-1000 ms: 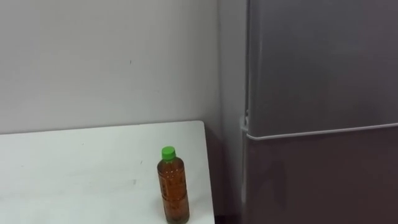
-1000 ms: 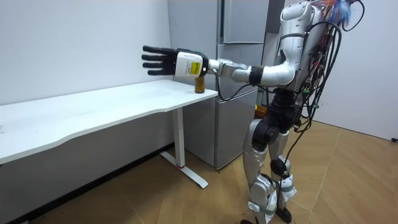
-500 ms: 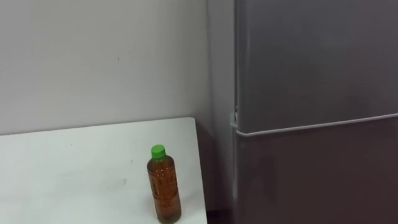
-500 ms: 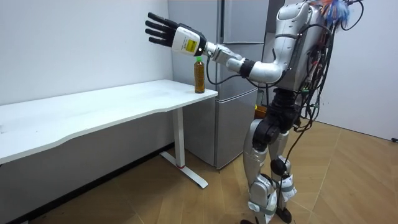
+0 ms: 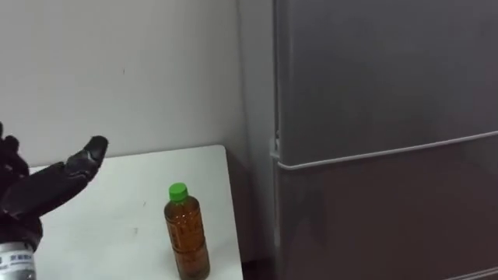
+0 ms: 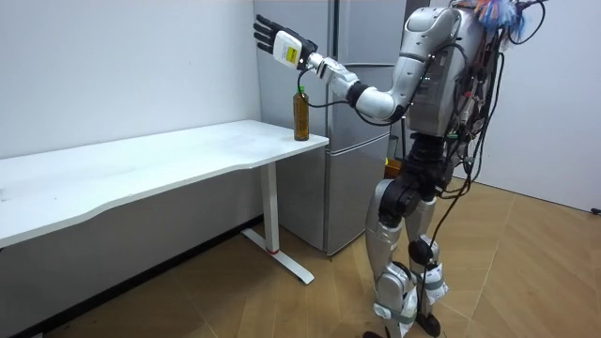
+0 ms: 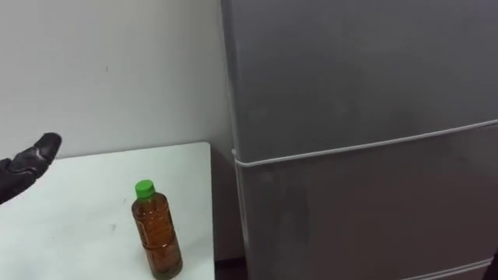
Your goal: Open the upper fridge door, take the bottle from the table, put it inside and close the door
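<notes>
Room view, bottle (image 6: 300,115) upright on white table (image 6: 141,161) corner, fridge (image 6: 355,192) beside

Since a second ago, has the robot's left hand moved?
Yes. The left hand has risen and swung to the room view's right, toward the fridge; it was level with the bottle, now it is above it.

A white table (image 5: 128,183) carries one thing: a brown bottle (image 5: 187,233) with a green cap, standing upright near the edge on the fridge (image 5: 381,117) side
</notes>
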Robot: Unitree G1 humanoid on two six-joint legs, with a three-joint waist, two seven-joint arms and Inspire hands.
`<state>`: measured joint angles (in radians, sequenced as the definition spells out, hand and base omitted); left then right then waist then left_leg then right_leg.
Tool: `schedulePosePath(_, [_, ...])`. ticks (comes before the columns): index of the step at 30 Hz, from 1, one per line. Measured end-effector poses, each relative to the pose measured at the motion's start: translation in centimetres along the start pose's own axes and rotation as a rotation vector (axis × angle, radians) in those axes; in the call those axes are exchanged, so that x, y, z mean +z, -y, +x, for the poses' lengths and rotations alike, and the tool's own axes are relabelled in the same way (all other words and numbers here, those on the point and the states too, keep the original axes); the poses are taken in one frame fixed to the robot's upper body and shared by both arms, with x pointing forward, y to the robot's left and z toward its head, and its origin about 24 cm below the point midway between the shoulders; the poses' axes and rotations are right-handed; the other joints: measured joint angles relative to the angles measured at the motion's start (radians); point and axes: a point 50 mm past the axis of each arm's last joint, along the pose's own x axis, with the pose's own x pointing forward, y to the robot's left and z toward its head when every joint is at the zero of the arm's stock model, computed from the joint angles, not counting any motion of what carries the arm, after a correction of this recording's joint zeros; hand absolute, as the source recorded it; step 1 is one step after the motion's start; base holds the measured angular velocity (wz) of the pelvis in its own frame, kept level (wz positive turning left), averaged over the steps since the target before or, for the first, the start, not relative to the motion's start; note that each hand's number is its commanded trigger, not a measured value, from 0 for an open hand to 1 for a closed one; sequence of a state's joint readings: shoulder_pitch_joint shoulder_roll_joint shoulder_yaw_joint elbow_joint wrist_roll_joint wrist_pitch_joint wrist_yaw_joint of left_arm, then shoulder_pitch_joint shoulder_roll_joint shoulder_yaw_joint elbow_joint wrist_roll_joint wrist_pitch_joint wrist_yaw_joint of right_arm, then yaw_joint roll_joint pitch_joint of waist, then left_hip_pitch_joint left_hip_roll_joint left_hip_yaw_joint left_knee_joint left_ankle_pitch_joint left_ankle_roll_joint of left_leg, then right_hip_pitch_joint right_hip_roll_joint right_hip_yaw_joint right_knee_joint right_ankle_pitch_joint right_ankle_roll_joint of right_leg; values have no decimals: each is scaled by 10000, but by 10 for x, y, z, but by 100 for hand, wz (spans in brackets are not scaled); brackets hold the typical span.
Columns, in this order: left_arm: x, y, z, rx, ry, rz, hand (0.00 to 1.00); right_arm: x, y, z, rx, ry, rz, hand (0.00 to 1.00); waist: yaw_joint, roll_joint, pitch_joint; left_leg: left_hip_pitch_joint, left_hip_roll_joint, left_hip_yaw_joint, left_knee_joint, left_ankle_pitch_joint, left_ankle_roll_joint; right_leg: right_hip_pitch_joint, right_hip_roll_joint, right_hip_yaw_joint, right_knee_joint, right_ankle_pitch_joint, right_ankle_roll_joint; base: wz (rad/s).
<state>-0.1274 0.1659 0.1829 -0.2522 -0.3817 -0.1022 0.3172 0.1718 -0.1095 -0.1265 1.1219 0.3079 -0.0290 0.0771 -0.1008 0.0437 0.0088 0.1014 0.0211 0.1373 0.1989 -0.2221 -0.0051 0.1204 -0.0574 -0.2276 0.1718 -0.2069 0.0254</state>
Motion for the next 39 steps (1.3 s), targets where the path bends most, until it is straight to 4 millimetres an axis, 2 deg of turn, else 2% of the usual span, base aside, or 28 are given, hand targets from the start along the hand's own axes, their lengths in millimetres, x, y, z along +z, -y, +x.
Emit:
schedulePosePath(5, [-12, 19, -5, -1499, -953, -198, 0, 7, -7, 3, 254, -67, -140, 0, -523, 9, 3, -52, 0, 25, 43, 0, 0, -17, 3, 4, -21, 20, -1, 0])
schedulePosePath(11, [-11, 44, -1, -2991, -1070, -481, 0, 14, -10, 5, 370, -12, -586, 0, -882, 84, -23, -25, 3, 68, 44, 0, 0, -26, 4, 68, -20, 20, -3, -2])
schedulePosePath(17, [-15, 60, -3, -3852, -1457, -886, 0, 14, -10, 5, 345, -137, -454, 0, -933, 186, -60, 43, 32, 243, -10, 0, 0, 3, 32, 213, -9, 65, -17, -8])
schedulePosePath(24, [-14, 67, -3, -4397, -1547, -1022, 0, 16, -12, 7, 360, -283, -504, 0, -979, 163, -8, 149, 48, 266, -31, 1, 0, 11, 50, 244, 6, 87, -25, -2])
schedulePosePath(28, [-12, 80, -3, -5151, -1509, -1157, 0, 18, -13, 7, 390, -388, -645, 0, -984, 155, -1, 64, 43, 272, -2, 0, 2, -66, 40, 256, -18, 105, -4, 0])
schedulePosePath(30, [-12, 87, -4, -5520, -1608, -1216, 0, 19, -13, 8, 393, -384, -661, 0, -994, 170, -11, 4, 45, 273, 12, 1, 4, -122, 42, 260, -8, 108, -6, 0])
schedulePosePath(35, [-14, 94, -6, -5990, -1855, -1229, 0, 20, -12, 8, 334, -442, -659, 0, -1129, 303, -99, -26, 64, 334, 32, 3, 3, -155, 65, 316, 7, 135, -18, -3])
schedulePosePath(39, [-13, 98, -6, -6262, -1883, -1248, 0, 21, -12, 8, 322, -499, -662, 0, -1147, 336, -100, -33, 71, 422, 31, 3, 3, -165, 65, 313, -16, 137, -20, -4])
